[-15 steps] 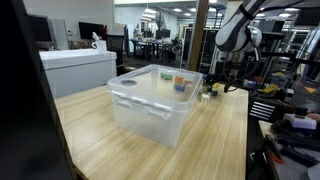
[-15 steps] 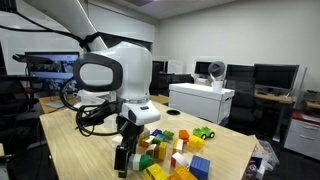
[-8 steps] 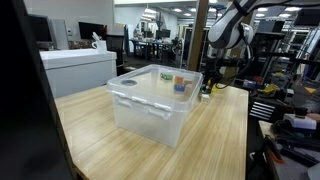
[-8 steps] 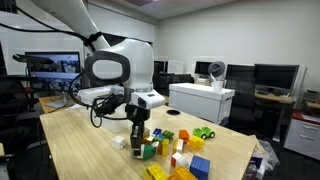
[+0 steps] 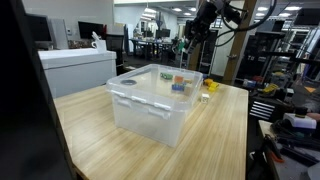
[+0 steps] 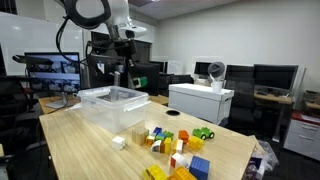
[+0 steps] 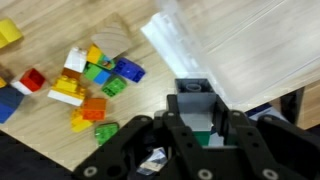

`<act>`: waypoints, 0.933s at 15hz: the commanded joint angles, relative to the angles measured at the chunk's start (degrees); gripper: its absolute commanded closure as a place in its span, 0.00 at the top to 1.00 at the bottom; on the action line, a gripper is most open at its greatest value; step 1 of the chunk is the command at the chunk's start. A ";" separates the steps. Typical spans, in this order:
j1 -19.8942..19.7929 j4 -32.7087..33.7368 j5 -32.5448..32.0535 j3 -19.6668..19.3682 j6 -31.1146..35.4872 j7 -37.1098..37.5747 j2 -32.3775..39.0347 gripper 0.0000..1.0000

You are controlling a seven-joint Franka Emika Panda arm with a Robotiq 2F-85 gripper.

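Your tool [image 7: 203,112] is closed most of the way, and the wrist view shows a green block [image 7: 205,128] pinched between its two fingers [image 7: 178,135], so the block is off the table and up in the air with the tool. In an exterior view the tool [image 6: 126,64] hangs high above the clear plastic bin [image 6: 100,106], well clear of its rim, near the bin's far side as that camera sees it. The bin stands upright on the wooden table [image 6: 85,150], and in the wrist view its pale wall and rim [image 7: 245,45] fill the upper right, directly past the fingertips. The loose pile of coloured blocks [image 6: 175,146] lies on the table beside the bin, apart from it (red, yellow, blue, orange and green pieces show among them in the wrist view [image 7: 90,80]). One small white block [image 6: 118,142] sits by itself near the bin, to one side of the pile. A few coloured pieces are also visible behind the bin [image 5: 178,84] through its wall. Whether the held block is level or tilted you cannot tell from these views.
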 commanded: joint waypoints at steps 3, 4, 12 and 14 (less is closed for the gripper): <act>9.84 -10.70 7.76 5.96 -3.07 -4.06 -9.68 0.15; 11.91 -12.17 9.39 6.41 -2.71 -5.44 -9.33 0.15; 14.42 -8.25 11.32 4.91 -3.13 -19.52 1.18 0.84; 13.14 -5.62 11.51 4.34 -3.47 -19.71 -0.29 0.98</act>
